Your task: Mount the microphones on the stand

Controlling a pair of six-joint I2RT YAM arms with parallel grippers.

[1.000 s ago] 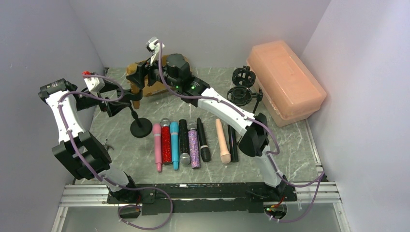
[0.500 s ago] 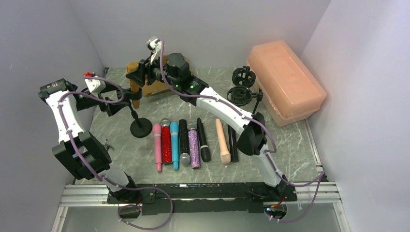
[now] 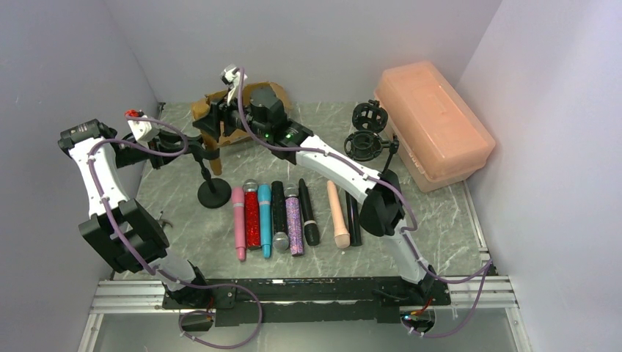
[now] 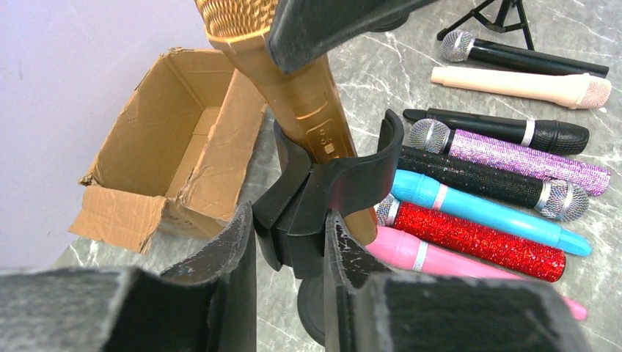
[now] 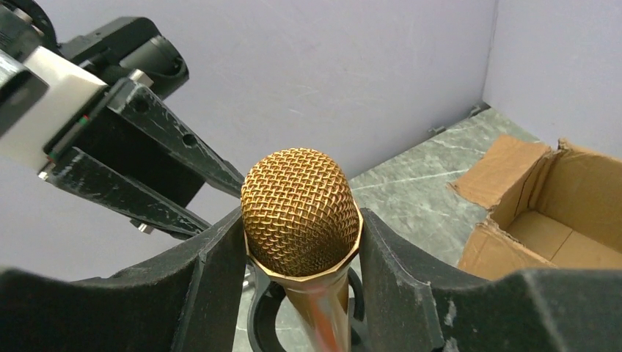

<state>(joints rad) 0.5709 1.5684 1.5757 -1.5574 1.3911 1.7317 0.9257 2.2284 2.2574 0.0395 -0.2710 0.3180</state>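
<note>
The gold microphone (image 4: 301,95) stands tilted in the black clip (image 4: 330,187) of the stand, whose round base (image 3: 214,194) sits on the marble table. My left gripper (image 4: 290,249) is shut on the clip's neck, one finger on each side. My right gripper (image 5: 301,253) is shut on the gold mesh head (image 5: 299,209) from the side. Several more microphones lie in a row: pink (image 3: 239,220), red glitter (image 3: 252,218), blue (image 3: 264,216), purple glitter (image 3: 293,220), peach (image 3: 339,214) and black ones (image 3: 308,213).
An open cardboard box (image 4: 169,154) lies right behind the stand. A pink plastic case (image 3: 433,125) stands at the back right, with black shock mounts on a small tripod (image 3: 367,133) next to it. Grey walls close in on both sides.
My left gripper has closed onto the stand's clip. My right gripper has tightened on the gold microphone and lowered it a little into the clip.
</note>
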